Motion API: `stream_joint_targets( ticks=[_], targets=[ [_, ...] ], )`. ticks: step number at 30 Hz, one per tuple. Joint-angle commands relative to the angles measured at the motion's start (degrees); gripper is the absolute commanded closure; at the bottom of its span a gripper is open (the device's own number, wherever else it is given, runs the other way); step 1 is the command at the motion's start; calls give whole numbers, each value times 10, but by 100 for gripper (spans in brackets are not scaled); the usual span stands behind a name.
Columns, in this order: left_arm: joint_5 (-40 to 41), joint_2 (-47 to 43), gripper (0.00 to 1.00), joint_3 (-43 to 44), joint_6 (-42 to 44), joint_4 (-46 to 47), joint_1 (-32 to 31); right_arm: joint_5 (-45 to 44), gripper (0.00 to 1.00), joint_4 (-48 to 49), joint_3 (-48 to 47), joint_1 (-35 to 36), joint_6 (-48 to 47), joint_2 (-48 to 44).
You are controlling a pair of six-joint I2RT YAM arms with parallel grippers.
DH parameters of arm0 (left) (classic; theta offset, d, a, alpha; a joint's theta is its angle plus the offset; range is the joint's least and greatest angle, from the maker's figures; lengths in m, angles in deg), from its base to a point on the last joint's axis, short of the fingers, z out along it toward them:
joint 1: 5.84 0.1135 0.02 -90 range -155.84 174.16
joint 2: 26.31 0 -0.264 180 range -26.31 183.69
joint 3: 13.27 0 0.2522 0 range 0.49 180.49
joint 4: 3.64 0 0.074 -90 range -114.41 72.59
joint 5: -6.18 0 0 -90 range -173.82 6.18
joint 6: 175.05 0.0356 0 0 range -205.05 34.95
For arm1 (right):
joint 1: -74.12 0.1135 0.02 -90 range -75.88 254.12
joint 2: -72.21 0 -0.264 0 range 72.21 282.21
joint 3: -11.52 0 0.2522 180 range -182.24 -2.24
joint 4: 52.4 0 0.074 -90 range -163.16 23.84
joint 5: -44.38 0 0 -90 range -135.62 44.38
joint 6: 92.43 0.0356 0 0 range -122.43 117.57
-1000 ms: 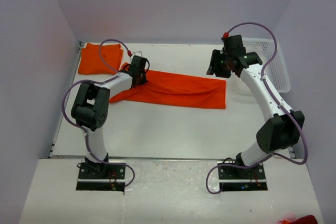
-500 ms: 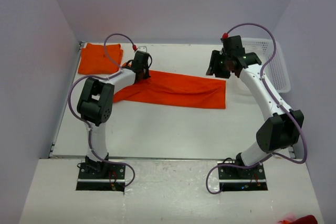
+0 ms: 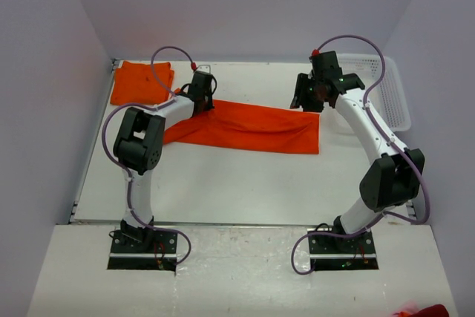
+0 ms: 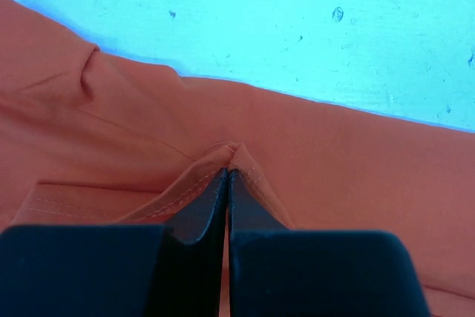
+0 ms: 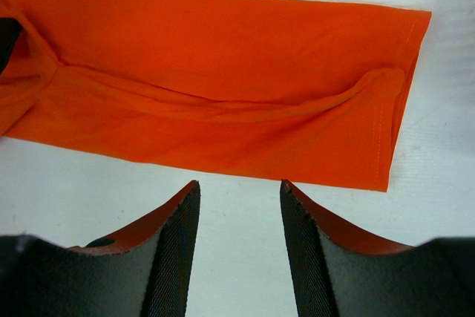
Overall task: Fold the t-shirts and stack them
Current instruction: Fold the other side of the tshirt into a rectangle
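One orange t-shirt [image 3: 252, 128] lies across the middle of the table as a long strip folded lengthwise. My left gripper [image 3: 205, 106] is at its left end, shut on a pinched fold of stitched hem [image 4: 236, 155]; the cloth [image 4: 334, 154] fills most of the left wrist view. My right gripper [image 3: 304, 100] hovers by the strip's right end, open, with only bare table between its fingers [image 5: 239, 187]. The strip [image 5: 223, 94] and its hemmed right edge lie just beyond the fingertips. A second t-shirt [image 3: 137, 83] rests folded at the back left corner.
A white lattice basket [image 3: 393, 102] stands at the back right, beside the right arm. Purple walls close in the table on the left, back and right. A purple cable loops above each arm.
The left arm has swung so its gripper moved slightly back and right, still shut on the shirt's left end, dragging that end a little. The right gripper has barely shifted.
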Motion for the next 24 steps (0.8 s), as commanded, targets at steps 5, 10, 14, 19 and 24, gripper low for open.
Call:
stream_joint_targets(
  ticks=[5, 10, 14, 19, 24],
  targets=[
    [-1, -24, 100, 30, 26, 37, -1, 4, 51, 7, -5, -2, -1, 4],
    [11, -23, 100, 37, 30, 37, -1, 0, 51, 7, -3, -1, -1, 5],
    [14, -35, 100, 35, 32, 38, -2, 2, 51, 8, -2, -1, -2, 9],
    [14, -30, 100, 42, 37, 39, -2, 7, 51, 11, -4, -1, -1, 14],
    [18, -31, 100, 54, 39, 43, -2, 1, 51, 8, -2, -1, -2, 14]
  ],
)
